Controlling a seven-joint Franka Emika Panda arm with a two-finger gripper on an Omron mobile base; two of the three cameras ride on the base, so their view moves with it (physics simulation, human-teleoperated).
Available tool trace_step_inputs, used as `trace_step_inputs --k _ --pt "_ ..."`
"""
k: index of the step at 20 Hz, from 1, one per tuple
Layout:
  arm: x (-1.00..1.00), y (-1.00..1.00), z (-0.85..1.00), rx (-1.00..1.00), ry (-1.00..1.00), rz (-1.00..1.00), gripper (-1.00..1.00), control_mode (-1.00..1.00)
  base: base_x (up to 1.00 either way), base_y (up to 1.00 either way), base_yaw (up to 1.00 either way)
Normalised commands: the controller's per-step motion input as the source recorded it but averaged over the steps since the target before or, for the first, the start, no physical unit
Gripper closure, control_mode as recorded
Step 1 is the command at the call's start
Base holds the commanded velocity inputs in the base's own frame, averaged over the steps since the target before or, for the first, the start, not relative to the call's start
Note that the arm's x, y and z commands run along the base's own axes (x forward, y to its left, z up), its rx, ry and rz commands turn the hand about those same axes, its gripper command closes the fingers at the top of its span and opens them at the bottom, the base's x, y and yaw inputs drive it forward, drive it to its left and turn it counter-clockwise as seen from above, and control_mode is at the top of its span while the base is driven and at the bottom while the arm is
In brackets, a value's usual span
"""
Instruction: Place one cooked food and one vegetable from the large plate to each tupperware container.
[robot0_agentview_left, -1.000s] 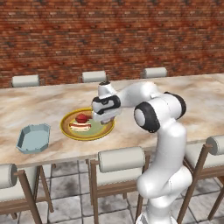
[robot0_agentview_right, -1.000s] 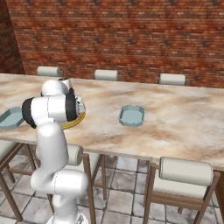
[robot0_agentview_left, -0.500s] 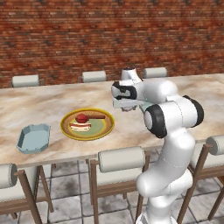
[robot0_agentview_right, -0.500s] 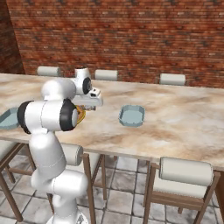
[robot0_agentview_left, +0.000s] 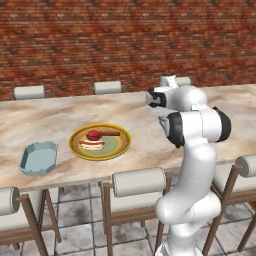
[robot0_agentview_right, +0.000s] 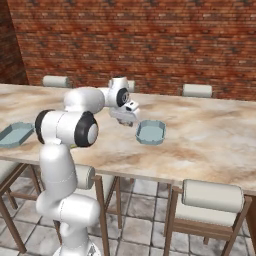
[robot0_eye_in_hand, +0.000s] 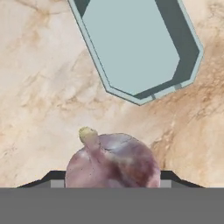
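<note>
Jaws (robot0_eye_in_hand: 112, 181) closed on a pale purple bulb with a yellowish stem, looks like garlic or an onion (robot0_eye_in_hand: 113, 164), sitting between the tips at the bottom of the hand view. That would be the vegetable. Held low and centred so it can go straight down into a tray.

Target looks like the tupperware container (robot0_agentview_right: 150, 132) at centre of the right base view; in the hand view it fills the top, still ahead of the bulb, bulb over bare bench (robot0_eye_in_hand: 39, 87) just short of the near rim. Needs a bit more travel before release or it lands on the marble.

Large plate (robot0_agentview_left: 100, 141) sits centre-left in the left base view with a red item, a layered piece and a dark stick left on it. Second container (robot0_agentview_left: 38, 158) at far left, nothing in it that I can see, so the job is early
</note>
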Motion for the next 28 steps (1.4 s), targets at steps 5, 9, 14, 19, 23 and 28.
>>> trace_step_inputs --k 5,9,14,19,23,28 --pt "0.04 -0.98 -0.01 0.14 0.01 -0.16 1.0 -1.0 0.0 0.0 0.0" --pt "0.34 -0.75 -0.1 0.11 -0.04 0.0 1.0 -1.0 0.0 0.0 0.0" --pt "0.42 -0.66 -0.34 0.03 -0.09 0.01 1.0 -1.0 0.0 0.0 0.0" --pt "0.43 -0.27 -0.28 0.0 -0.01 0.04 1.0 -1.0 0.0 0.0 0.0" --pt "0.09 -0.01 -0.25 0.0 0.01 0.06 1.0 -1.0 0.0 0.0 0.0" --pt "0.0 0.34 -0.13 0.0 0.01 0.13 1.0 -1.0 0.0 0.0 0.0"
